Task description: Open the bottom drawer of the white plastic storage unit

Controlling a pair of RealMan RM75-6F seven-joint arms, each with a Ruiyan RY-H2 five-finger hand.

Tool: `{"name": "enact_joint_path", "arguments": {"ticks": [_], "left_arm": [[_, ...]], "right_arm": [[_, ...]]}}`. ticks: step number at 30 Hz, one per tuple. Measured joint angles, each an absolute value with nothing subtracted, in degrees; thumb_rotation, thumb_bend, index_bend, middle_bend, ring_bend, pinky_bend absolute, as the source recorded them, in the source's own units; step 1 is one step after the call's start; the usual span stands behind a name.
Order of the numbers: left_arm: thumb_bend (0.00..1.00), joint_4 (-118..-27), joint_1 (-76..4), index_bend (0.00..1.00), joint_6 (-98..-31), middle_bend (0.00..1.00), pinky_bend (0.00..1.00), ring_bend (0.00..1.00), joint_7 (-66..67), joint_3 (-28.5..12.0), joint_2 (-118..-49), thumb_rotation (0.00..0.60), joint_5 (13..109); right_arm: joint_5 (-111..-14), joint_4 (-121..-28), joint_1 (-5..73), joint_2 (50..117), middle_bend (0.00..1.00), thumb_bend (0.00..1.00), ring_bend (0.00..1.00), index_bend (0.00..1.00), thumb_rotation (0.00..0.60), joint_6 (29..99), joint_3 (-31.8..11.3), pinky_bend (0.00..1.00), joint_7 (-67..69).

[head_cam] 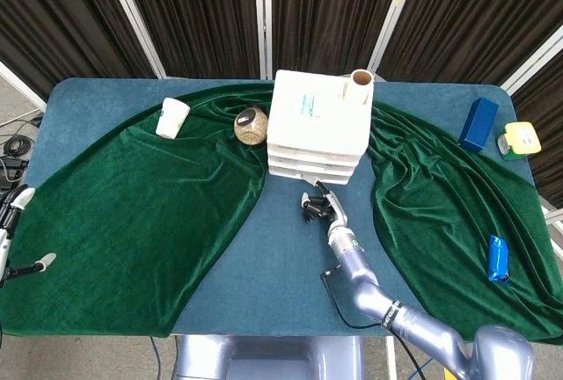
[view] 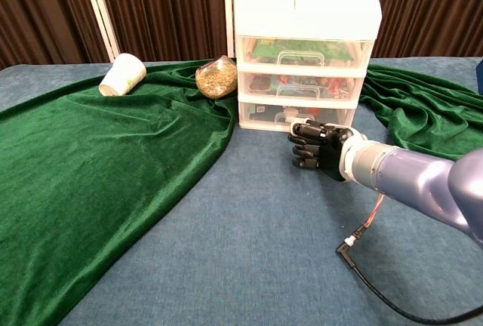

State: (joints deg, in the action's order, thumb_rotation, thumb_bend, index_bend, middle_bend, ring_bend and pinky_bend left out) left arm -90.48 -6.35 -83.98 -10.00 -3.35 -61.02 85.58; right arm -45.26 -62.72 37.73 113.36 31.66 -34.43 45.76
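The white plastic storage unit [head_cam: 317, 116] [view: 306, 9] stands at the table's middle back, with three stacked drawers. Its bottom drawer [view: 260, 112] [head_cam: 312, 176] sits flush with the ones above. My right hand [head_cam: 317, 207] [view: 318, 149] is directly in front of that drawer, fingers curled in, the uppermost ones against the right part of the drawer's handle [view: 289, 119]. I cannot tell whether they hook it. Only a little of my left hand [head_cam: 12, 208] shows at the far left edge of the head view, fingers apart and empty.
A green velvet cloth [head_cam: 132, 195] covers the left and right table. A paper cup [head_cam: 172, 118] and a grain-filled jar [head_cam: 251, 126] lie left of the unit. A cardboard tube [head_cam: 361, 81] stands on top. A black cable [view: 362, 266] trails under my right arm.
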Motion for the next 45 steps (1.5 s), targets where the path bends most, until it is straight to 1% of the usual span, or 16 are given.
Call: {"name": "enact_joint_path", "arguments": {"ticks": [12, 20, 28, 31, 37, 45], "left_arm": [[0.09, -90.4, -6.5, 0.0, -83.6, 0.0, 0.0, 0.0, -10.6, -3.3, -60.8, 0.6, 85.5], [0.09, -90.4, -6.6, 0.0, -83.5, 0.0, 0.0, 0.0, -10.9, -3.3, -60.8, 0.6, 85.5], [0.09, -90.5, -6.7, 0.0, -83.3, 0.0, 0.0, 0.0, -11.0, -3.1, -60.8, 0.6, 85.5], [0.09, -90.3, -6.7, 0.0, -83.0, 0.0, 0.0, 0.0, -11.3, -3.2, -60.7, 0.6, 85.3], [0.09, -90.3, -6.8, 0.0, -82.9, 0.0, 0.0, 0.0, -11.7, -3.2, -60.6, 0.6, 85.3], [0.09, -90.5, -6.8, 0.0, -82.9, 0.0, 0.0, 0.0, -11.6, -3.0, -60.5, 0.6, 85.5]], "right_arm": [[-43.3, -60.9, 38.3, 114.2, 0.88, 0.56, 0.92, 0.14, 0.6, 30.9, -34.5, 0.8, 44.1], [-43.1, -59.4, 38.8, 114.8, 0.88, 0.57, 0.92, 0.14, 0.6, 30.2, -35.3, 0.8, 44.0], [-43.6, -57.2, 40.3, 115.6, 0.88, 0.58, 0.92, 0.2, 0.6, 25.9, -36.6, 0.8, 45.4], [-44.1, -56.2, 41.1, 115.9, 0.88, 0.58, 0.92, 0.24, 0.6, 24.5, -37.3, 0.8, 46.0], [-45.0, -56.4, 40.5, 116.2, 0.88, 0.58, 0.92, 0.29, 0.6, 23.8, -37.4, 0.8, 46.7], [-46.3, -59.9, 38.5, 115.2, 0.88, 0.58, 0.92, 0.31, 0.6, 23.9, -36.7, 0.8, 46.7]]}}
